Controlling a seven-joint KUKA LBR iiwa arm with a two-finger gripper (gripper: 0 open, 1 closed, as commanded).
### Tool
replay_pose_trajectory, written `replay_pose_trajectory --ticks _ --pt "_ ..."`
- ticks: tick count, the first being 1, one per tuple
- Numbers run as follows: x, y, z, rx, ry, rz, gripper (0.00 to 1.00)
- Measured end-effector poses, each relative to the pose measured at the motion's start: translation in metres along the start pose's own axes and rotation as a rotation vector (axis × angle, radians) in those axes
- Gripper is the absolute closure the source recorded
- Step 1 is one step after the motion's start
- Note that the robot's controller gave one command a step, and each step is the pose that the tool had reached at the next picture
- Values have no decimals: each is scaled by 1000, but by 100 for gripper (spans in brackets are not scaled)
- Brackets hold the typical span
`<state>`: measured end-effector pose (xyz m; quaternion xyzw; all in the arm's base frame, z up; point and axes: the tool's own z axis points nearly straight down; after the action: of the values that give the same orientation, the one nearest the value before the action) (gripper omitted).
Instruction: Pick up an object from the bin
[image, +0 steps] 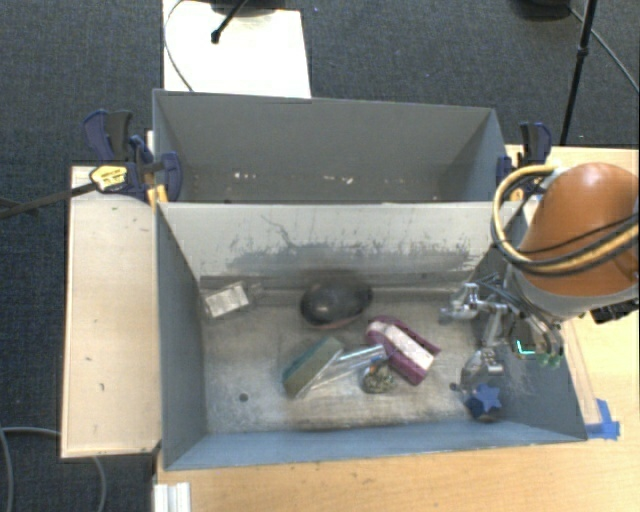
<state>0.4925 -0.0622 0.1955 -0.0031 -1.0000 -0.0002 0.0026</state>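
Bin of grey sheet metal (300, 235), seen from above in the camera view, with loose things scattered on its floor. I take the dark grey, smooth oval lump (335, 302) by the back wall as landmark.

Well to the right of the lump and nearer the front wall, the gripper (487, 372) hangs low under the arm's orange cover. I cannot tell whether it is spread or pressed together, and nothing shows as pinched in it. Just beneath it, near the front right corner, lies a small blue knobbly piece (485, 400), apart from everything else.

If that blue piece is the one to take, I judge it light, stiff and probably hard plastic. Its lobes give purchase, so gripping across its middle looks safest. It may skid on the metal floor if nudged.

Counted, there is one of each, seven in all:
- the oval lump
- the blue piece
- a crumpled silvery packet (225, 300), left of the lump
- a grey-green oblong block (311, 365), in front of the lump
- a clear plastic tube (350, 358), touching that block
- a purple and white block (404, 350), front right of the lump
- a small brownish bit (377, 380), just beside the purple block
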Motion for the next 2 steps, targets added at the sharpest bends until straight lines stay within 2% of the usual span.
replay_pose_trajectory --ticks 1,2 --pt "-44 41 105 -1 -20 60 0" --pt "-45 37 101 3 -25 60 100"
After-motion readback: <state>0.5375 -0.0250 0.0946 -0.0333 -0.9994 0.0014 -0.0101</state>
